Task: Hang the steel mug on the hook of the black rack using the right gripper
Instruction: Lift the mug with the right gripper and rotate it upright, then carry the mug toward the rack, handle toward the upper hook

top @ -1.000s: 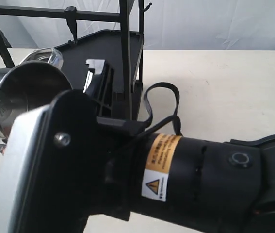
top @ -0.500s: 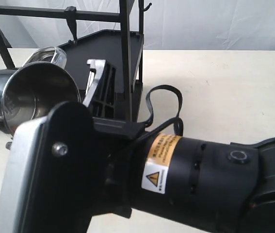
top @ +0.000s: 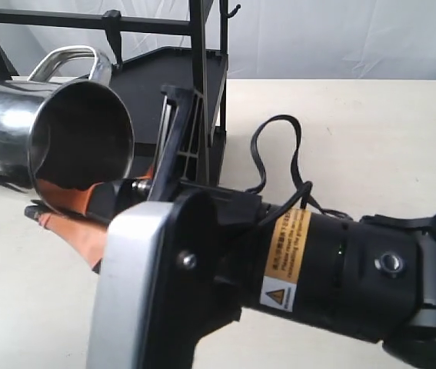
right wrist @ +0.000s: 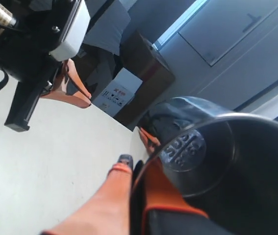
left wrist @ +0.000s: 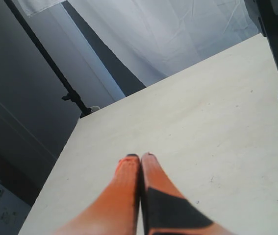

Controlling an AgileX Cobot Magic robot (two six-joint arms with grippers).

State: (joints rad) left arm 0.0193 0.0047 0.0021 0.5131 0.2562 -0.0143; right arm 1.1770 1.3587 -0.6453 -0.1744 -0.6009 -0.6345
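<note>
The shiny, mirror-walled stainless-steel cylindrical mug (top: 56, 134) lay tipped on its side in the air above the pale matte worktop (top: 371, 146), its long axis close to level. Its round open mouth faced the exterior camera, dark inside, and its closed base pointed away toward the left edge of that view. The thin looped metal handle (top: 68, 60) stood uppermost, arching above the mug's wall.

The right gripper (right wrist: 131, 169), two long tapering fingers padded in smooth orange with black backs, was clamped on the mug's rim: one finger lay outside the wall and the other inside the mouth, the thin steel edge pinched between them. In the right wrist view the mug filled the space just past the fingertips, with embossed marks showing on the flat inner base. In the exterior view the orange pads (top: 75, 223) showed at the lowest part of the rim, so the mug sat above and beyond the gripper, carried by the black cylindrical arm with its silver-grey wrist plate (top: 137, 300) and yellow warning label (top: 287, 257).

Behind the mug stood the tall matte black metal rack (top: 202, 84), with slim square posts, a flat shelf and a horizontal top bar. The short black peg hook with a block top (top: 112, 31) hung from that bar, just above and to the right of the handle, apart from it.

The left gripper (left wrist: 139, 157) held its two orange fingertips pressed together, empty, above the bare worktop.
</note>
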